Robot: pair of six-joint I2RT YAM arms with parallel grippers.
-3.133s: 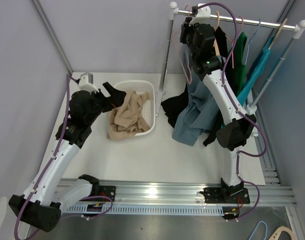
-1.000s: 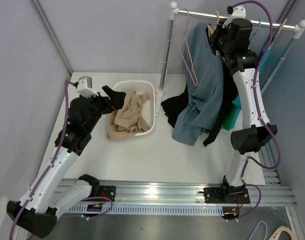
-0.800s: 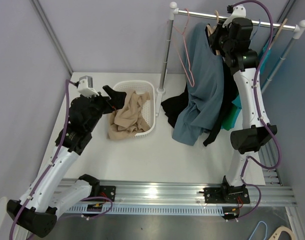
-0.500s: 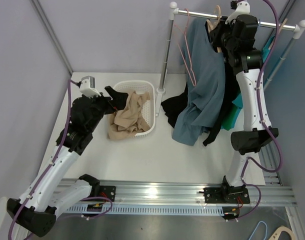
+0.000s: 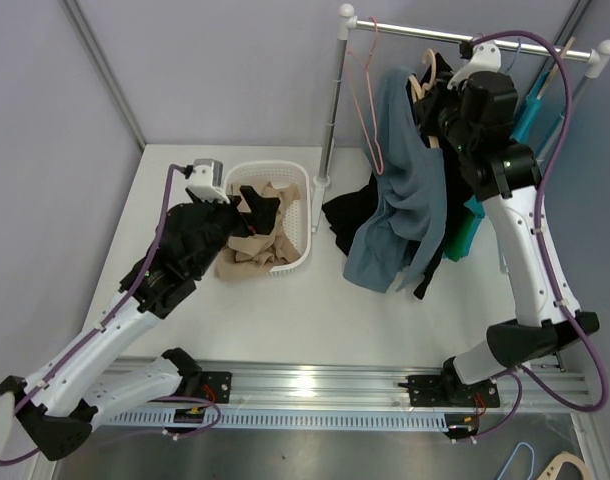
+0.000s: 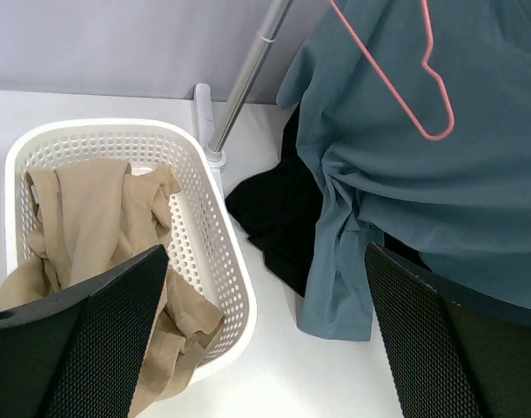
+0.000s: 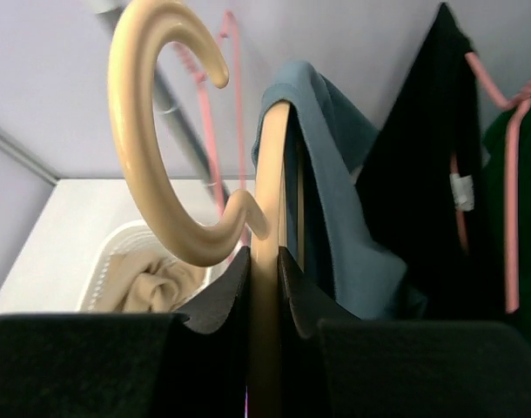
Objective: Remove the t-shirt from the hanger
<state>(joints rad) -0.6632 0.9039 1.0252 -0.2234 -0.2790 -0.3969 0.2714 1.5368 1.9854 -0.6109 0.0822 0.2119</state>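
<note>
Basket (image 6: 196, 228) holds beige cloth (image 6: 83, 218); left jaws gape empty, right jaws clamp hanger (image 7: 267, 192)

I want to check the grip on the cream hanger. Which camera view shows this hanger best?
Right wrist view: the cream hanger fills it, neck clamped by the right gripper. Top external shows only a small part; left wrist shows none.
</note>
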